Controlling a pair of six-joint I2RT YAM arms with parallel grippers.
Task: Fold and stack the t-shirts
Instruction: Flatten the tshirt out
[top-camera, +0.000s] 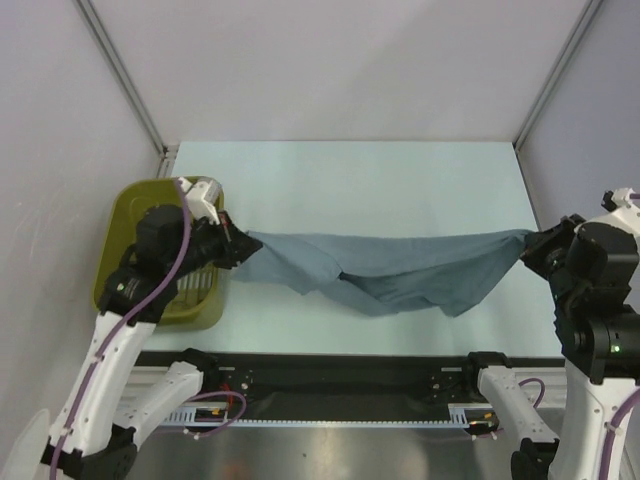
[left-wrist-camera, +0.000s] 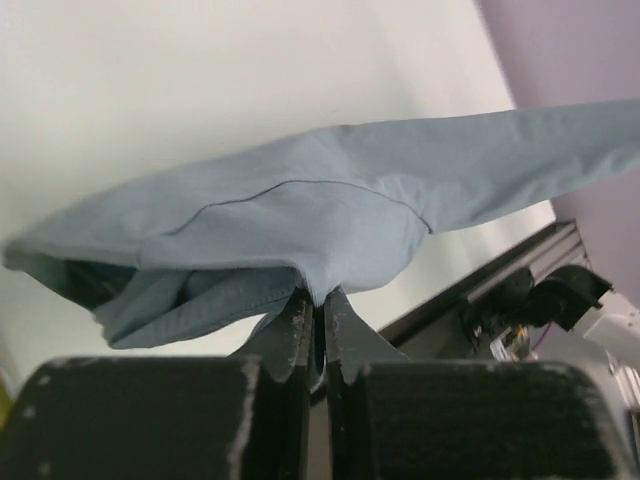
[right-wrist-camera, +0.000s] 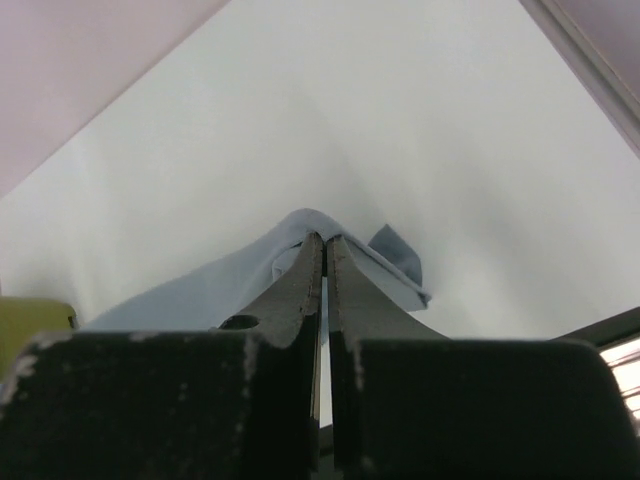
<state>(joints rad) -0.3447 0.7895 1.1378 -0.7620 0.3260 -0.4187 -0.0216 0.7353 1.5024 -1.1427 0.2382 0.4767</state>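
A slate blue-grey t-shirt (top-camera: 400, 270) hangs stretched between my two grippers above the pale table, sagging in the middle near the front edge. My left gripper (top-camera: 240, 245) pinches its left end just right of the basket; in the left wrist view the gripper (left-wrist-camera: 320, 300) is shut on a fold of the t-shirt (left-wrist-camera: 330, 200). At the right side my right gripper (top-camera: 528, 242) holds the other end. The right wrist view shows that gripper (right-wrist-camera: 325, 240) shut with the t-shirt (right-wrist-camera: 200, 290) draped over its tips.
An olive basket (top-camera: 130, 215) stands at the table's left edge, under my left arm. A black rail (top-camera: 340, 365) runs along the near edge. Grey walls with metal posts (top-camera: 120, 75) close in the back and sides.
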